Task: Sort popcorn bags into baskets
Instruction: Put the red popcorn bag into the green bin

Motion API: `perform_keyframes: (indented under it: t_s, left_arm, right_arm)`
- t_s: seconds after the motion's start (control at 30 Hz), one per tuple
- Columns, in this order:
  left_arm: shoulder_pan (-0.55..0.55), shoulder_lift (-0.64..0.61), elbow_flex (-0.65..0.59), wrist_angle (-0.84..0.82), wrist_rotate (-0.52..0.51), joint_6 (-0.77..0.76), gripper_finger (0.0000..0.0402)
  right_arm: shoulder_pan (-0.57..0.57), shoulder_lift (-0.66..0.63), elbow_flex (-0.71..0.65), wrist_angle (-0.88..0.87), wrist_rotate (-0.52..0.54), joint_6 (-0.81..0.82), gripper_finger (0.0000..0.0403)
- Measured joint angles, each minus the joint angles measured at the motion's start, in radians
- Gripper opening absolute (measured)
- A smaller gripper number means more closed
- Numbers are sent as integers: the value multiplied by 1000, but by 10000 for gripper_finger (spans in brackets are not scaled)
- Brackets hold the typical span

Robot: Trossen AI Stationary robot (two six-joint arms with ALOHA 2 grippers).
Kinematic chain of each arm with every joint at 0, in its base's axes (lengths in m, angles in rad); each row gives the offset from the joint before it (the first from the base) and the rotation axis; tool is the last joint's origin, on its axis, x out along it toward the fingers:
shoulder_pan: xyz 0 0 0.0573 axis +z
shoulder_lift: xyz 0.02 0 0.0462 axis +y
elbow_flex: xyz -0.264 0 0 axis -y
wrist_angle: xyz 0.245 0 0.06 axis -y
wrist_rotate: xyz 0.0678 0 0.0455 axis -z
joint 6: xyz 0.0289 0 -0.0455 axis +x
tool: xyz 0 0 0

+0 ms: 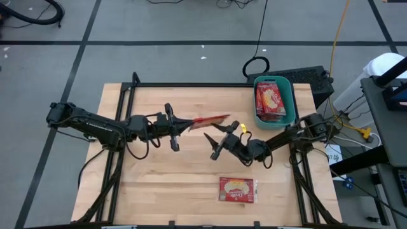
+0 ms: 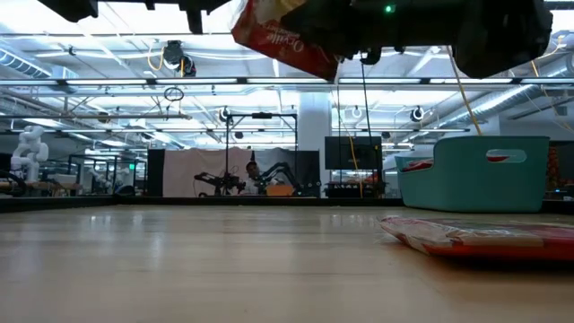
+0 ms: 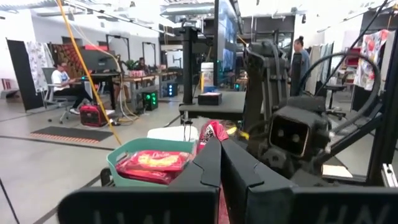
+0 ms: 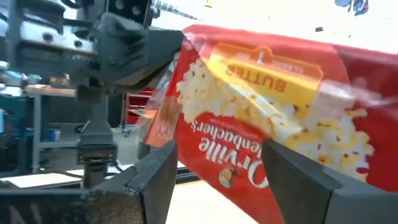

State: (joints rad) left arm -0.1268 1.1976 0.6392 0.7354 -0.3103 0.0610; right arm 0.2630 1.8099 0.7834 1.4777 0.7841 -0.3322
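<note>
1. High view: my left pincer (image 1: 180,126) sits near mid-worktop, clamped on one end of a popcorn bag (image 1: 210,119) held in the air, pointing toward 3 o'clock.
2. My right pincer (image 1: 220,137) hangs just beside that bag, fingers part open but not yet around it, not closed.
3. I judge this a hand-over; next the right must close, then the left let go.
4. The teal basket (image 1: 292,97) at 2 o'clock already holds bags.
5. One bag (image 1: 237,189) lies flat on the worktop (image 1: 159,184) at 5 o'clock.
</note>
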Motion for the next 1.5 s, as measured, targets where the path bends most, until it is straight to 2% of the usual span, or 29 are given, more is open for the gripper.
perform_keyframes:
  t_s: [0.07, 0.17, 0.33, 0.47, 0.63, 0.9, 1.0, 1.13, 1.3, 1.43, 1.5]
  left_arm:
    - [3, 0, 0, -8, -1, 5, 2]
    - [19, 0, 0, 14, -1, 8, 2]
    - [38, 0, 0, 137, 28, 21, 2]
    - [53, 0, 0, 211, 69, 21, 3]
    - [59, 0, 0, 235, 106, -7, 2]
    - [40, 0, 0, 218, 146, -19, 2]
    - [34, 0, 0, 192, 149, -15, 3]
    - [37, -3, 0, 150, 145, 8, 3]
    - [37, -3, 2, 101, 145, 58, 8]
    - [35, -4, 2, 13, 146, 102, 28]
    - [35, -4, 2, -53, 141, 103, 45]
  right_arm:
    - [0, -2, 0, -27, -5, 42, 228]
    - [-2, -1, -6, -95, -85, 168, 227]
    - [-46, 0, -6, -215, -244, 393, 225]
    - [-73, 0, -6, -251, -296, 478, 224]
    - [-93, 0, -6, -226, -288, 448, 224]
    - [-114, 0, -6, -39, -290, 215, 224]
    - [-104, 0, -6, 34, -344, 173, 221]
    - [-80, 0, -6, 82, -368, 166, 181]
    - [-64, -39, -27, 17, -365, 182, 85]
    - [-66, -103, -70, -123, -362, 275, 19]
    - [-66, -148, -93, -229, -362, 333, 9]
